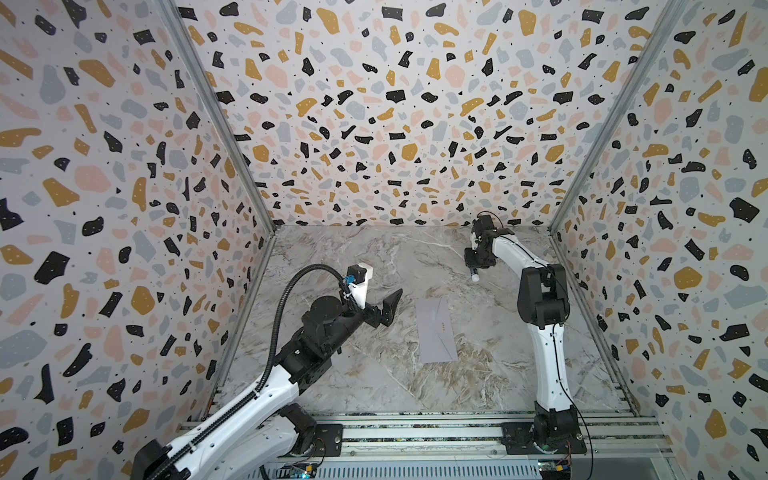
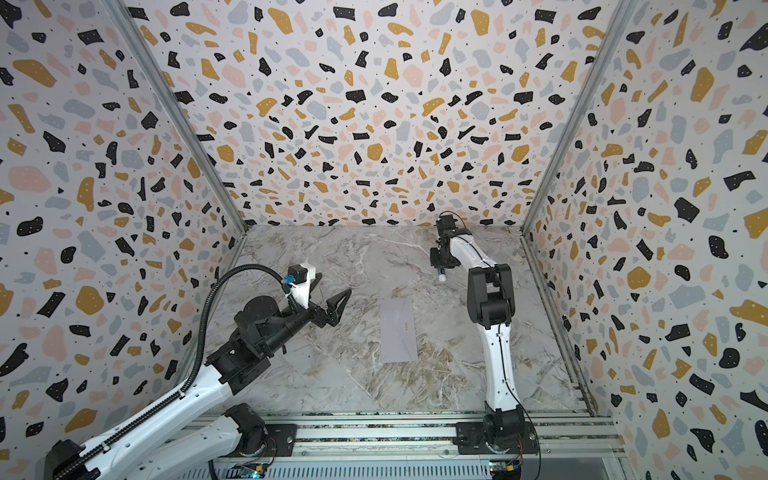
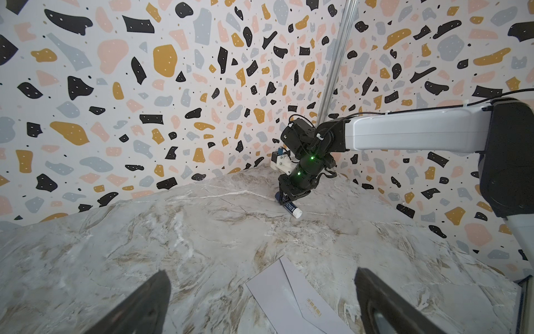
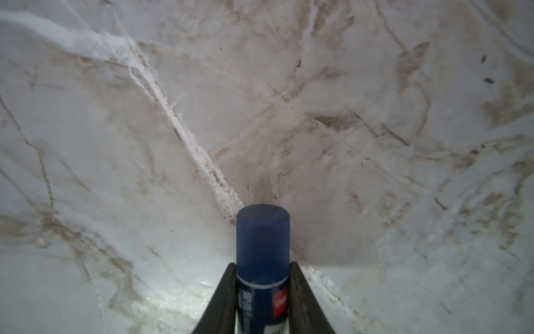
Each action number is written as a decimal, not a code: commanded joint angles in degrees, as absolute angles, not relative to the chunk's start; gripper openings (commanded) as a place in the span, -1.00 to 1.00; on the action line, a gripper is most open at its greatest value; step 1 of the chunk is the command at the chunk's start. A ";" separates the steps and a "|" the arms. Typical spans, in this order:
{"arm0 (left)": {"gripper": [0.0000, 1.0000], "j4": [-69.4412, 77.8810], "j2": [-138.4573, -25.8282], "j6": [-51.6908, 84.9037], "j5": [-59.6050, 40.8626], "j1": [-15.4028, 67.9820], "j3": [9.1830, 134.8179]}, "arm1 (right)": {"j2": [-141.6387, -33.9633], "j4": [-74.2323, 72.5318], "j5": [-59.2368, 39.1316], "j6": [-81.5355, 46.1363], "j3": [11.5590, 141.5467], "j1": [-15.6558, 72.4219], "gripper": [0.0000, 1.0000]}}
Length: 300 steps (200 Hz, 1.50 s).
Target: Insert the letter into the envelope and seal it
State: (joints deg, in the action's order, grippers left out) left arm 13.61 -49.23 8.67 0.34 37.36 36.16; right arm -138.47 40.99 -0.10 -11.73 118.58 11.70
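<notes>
The lavender-grey envelope [image 1: 436, 330] [image 2: 399, 330] [image 3: 289, 297] lies flat on the marble table in both top views, its pointed flap folded down. The letter is out of view. My left gripper [image 1: 386, 291] [image 2: 332, 286] [image 3: 260, 274] hovers open and empty to the left of the envelope. My right gripper [image 1: 473, 269] [image 2: 441, 270] [image 3: 284, 199] [image 4: 263, 277] is at the back right, low over the table. It is shut on a glue stick [image 1: 474, 275] [image 2: 442, 276] [image 3: 292, 208] [image 4: 263, 240], blue with one white end.
Terrazzo-patterned walls [image 1: 374, 124] close in the marble table [image 1: 374, 257] on three sides. A metal rail [image 1: 415, 432] carrying both arm bases runs along the front edge.
</notes>
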 commanded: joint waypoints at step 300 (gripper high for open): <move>0.99 21.94 -46.30 4.31 22.05 28.11 31.26 | -97.33 24.32 -3.34 -10.48 99.18 10.46 0.54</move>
State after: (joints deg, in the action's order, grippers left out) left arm 15.79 -46.83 6.24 18.28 31.20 33.17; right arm -109.78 35.75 -2.85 -11.27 110.19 10.61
